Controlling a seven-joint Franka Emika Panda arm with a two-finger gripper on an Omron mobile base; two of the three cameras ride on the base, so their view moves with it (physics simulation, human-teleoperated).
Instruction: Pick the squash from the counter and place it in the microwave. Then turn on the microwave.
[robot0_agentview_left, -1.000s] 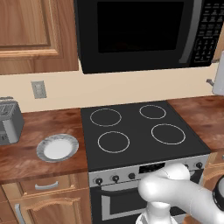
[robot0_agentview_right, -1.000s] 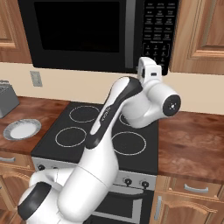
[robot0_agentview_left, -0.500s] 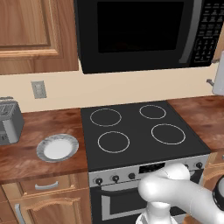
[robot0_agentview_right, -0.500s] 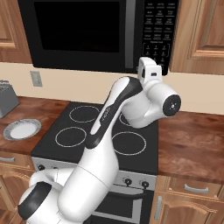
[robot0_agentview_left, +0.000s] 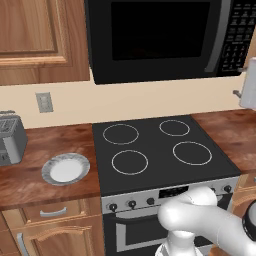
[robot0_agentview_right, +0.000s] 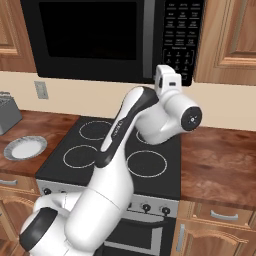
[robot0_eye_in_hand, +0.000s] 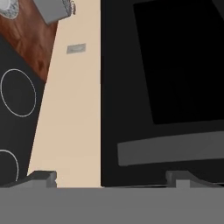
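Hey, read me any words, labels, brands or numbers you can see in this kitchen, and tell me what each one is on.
No text can be read.
Microwave keypad: rows of pale button markings, too small and blurred to read.
Oven control panel: faint marks, unreadable.

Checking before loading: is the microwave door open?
No, the microwave door sits flush, its grey handle against the keypad.
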